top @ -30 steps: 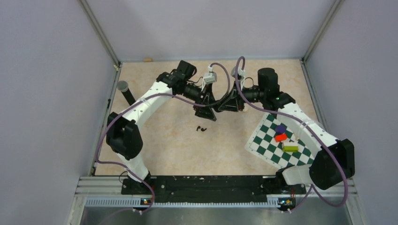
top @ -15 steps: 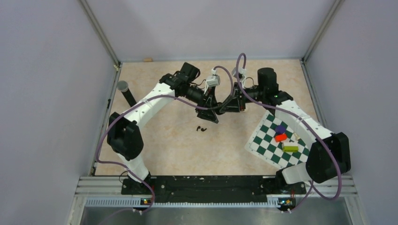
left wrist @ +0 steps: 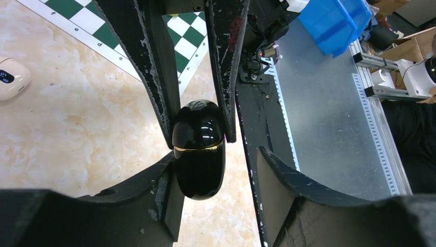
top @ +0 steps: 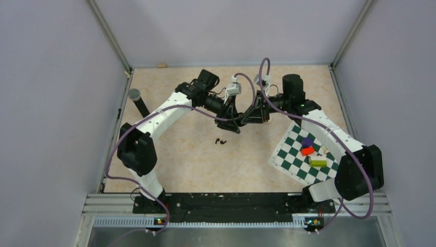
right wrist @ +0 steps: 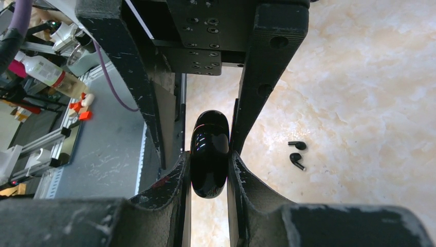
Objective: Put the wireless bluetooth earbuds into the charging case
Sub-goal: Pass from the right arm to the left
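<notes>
The charging case (left wrist: 198, 164), glossy black with a thin gold seam, hangs in the air above the table. My right gripper (right wrist: 209, 157) is shut on it, fingers pressed to both flat sides of the case (right wrist: 210, 154). My left gripper (left wrist: 217, 157) faces it from the opposite side, open. Its left finger (left wrist: 157, 200) touches the case, and a gap separates the case from the other finger. The two black earbuds (right wrist: 296, 153) lie side by side on the marble-patterned table, also seen below the grippers in the top view as the earbuds (top: 221, 140). From above, both grippers meet nose to nose and hide the case.
A green-and-white chequered mat (top: 293, 159) lies at the right with purple, red and yellow-green blocks on it. A small white case (left wrist: 11, 78) rests on the table. A black post with a grey top (top: 137, 101) stands at the left edge.
The left arm has barely moved, and its jaws have narrowed around the held case. The right arm has shifted and turned slightly, and the earbuds have stayed put.
</notes>
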Robot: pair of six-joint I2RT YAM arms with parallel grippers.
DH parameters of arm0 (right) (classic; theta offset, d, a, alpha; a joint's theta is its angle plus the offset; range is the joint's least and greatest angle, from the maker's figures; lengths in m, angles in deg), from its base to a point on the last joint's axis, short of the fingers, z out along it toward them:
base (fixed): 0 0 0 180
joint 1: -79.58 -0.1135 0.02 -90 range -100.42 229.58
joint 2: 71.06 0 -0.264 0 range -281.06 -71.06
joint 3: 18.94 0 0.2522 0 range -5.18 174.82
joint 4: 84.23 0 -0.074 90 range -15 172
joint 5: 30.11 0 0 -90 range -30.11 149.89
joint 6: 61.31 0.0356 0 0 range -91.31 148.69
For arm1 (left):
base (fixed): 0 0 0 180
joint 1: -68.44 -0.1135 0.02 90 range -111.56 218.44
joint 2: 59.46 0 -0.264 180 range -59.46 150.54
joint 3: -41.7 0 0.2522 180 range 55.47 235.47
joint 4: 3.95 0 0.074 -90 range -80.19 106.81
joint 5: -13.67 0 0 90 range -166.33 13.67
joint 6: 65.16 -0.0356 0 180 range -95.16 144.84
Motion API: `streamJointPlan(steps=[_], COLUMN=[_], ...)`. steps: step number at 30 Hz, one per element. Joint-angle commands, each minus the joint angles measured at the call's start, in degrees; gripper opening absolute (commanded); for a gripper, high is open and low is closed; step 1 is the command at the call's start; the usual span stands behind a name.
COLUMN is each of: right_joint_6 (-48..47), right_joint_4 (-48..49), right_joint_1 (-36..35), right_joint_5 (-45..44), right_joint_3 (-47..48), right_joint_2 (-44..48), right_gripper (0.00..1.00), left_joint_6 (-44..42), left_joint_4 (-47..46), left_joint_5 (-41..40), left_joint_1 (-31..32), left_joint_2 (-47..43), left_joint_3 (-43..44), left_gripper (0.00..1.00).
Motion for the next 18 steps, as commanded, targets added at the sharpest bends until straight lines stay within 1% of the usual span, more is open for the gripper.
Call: streamJointPlan(steps=[1, 7, 12, 16, 17, 18], right_joint_6=[-1.07, -1.41, -5.6, -6.68, -6.68, -6.68], right_joint_4=[1.24, -0.23, -3.47, -4.54, -4.55, -4.51], right_joint_1=[1.36, 1.49, 1.5, 1.5, 1.49, 1.49], right_joint_5=[1.09, 1.67, 1.48, 1.26, 1.26, 1.24], right_joint_3=[1.03, 1.45, 2.54, 2.76, 2.72, 2.71], right_joint_2=[1.65, 1.39, 0.94, 0.94, 0.93, 0.82], right_gripper=[0.09, 0.09, 0.09, 0.09, 0.09, 0.09], left_joint_6=[0.94, 1.96, 2.5, 3.75, 4.19, 4.43], left_joint_4=[-2.12, -2.92, -3.27, -4.34, -4.68, -4.92], left_joint_5=[0.93, 0.39, -0.08, -0.07, -0.19, -0.16], left_joint_1=[0.25, 0.2, 0.2, 0.19, 0.19, 0.25], left_joint_2=[-3.12, -3.33, -3.21, -3.16, -3.17, -3.1], left_joint_3=[-0.42, -0.48, -0.48, -0.66, -0.7, -0.74], left_gripper=[0.54, 0.53, 0.52, 0.52, 0.52, 0.49])
